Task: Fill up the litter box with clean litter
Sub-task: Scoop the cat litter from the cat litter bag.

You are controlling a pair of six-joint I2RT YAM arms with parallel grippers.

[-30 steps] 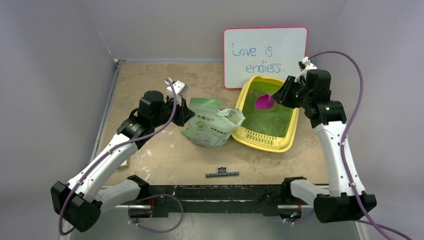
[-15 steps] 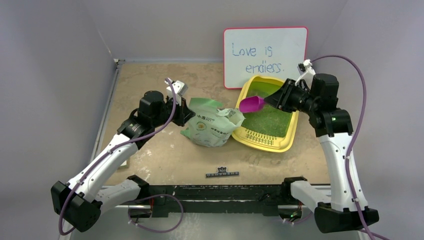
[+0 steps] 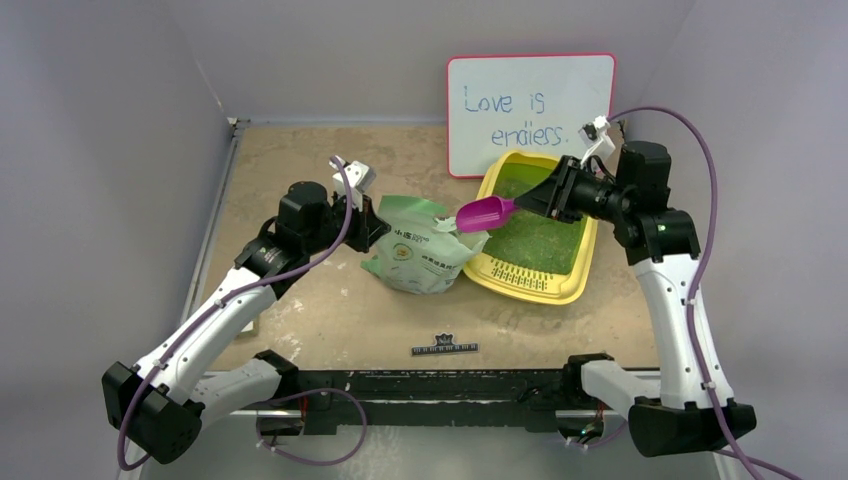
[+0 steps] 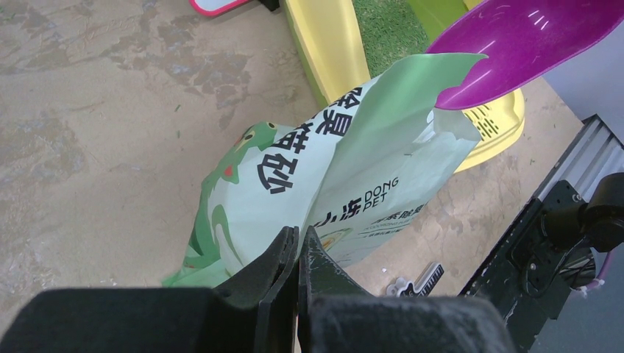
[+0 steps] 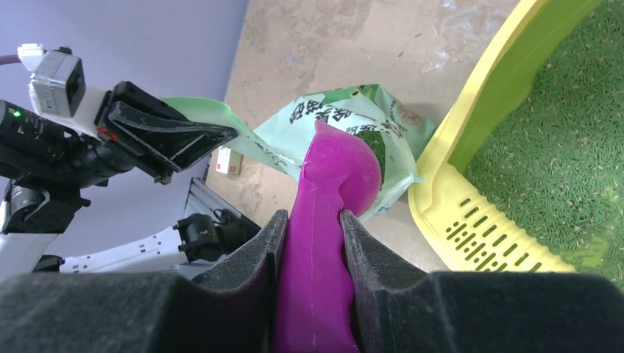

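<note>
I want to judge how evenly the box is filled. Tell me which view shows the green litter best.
The top view: nearly the whole bed of litter lies open inside the yellow box, the right gripper covering only a far strip. The right wrist shows grains close but just one corner; the left wrist, a sliver.

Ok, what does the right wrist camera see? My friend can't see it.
The right gripper clamps a magenta scoop aimed at an open pale green bag. Right of it sits the yellow litter box with green litter inside; at left, the left gripper pinches the bag's edge.
</note>
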